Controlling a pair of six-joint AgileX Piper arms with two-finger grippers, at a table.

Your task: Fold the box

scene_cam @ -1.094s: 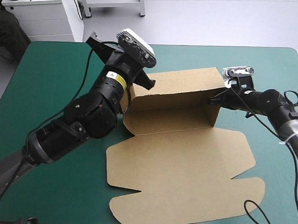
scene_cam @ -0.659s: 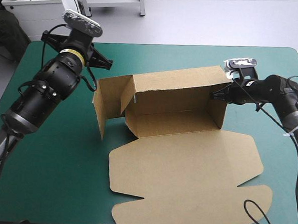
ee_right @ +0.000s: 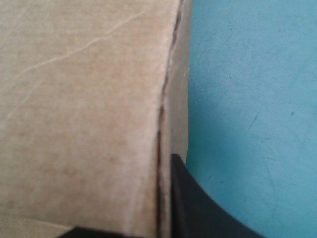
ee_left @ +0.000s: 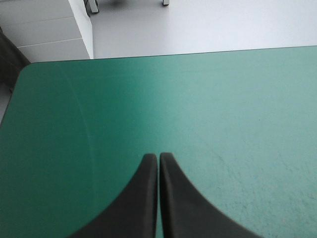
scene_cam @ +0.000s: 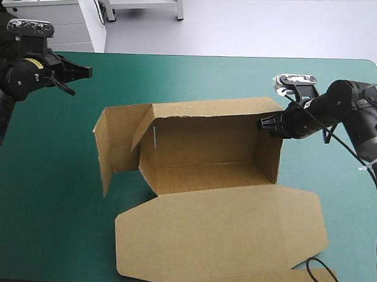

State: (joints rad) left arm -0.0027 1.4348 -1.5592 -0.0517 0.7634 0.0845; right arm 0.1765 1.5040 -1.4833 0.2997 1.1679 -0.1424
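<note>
Right gripper (scene_cam: 264, 125): clamped on the right end wall of the box (scene_cam: 207, 139). Left gripper (ee_left: 158, 158): pressed together, over the teal-green cover (scene_cam: 179, 77), well apart. The box: mid-table, walls raised, lid flat.

You see the box (scene_cam: 222, 225) in plain brown on every wall and flap. The cover (scene_cam: 198, 75) of the table is one even teal-green. The left gripper (ee_left: 158, 157) and the right gripper (scene_cam: 263, 125) are both black.
</note>
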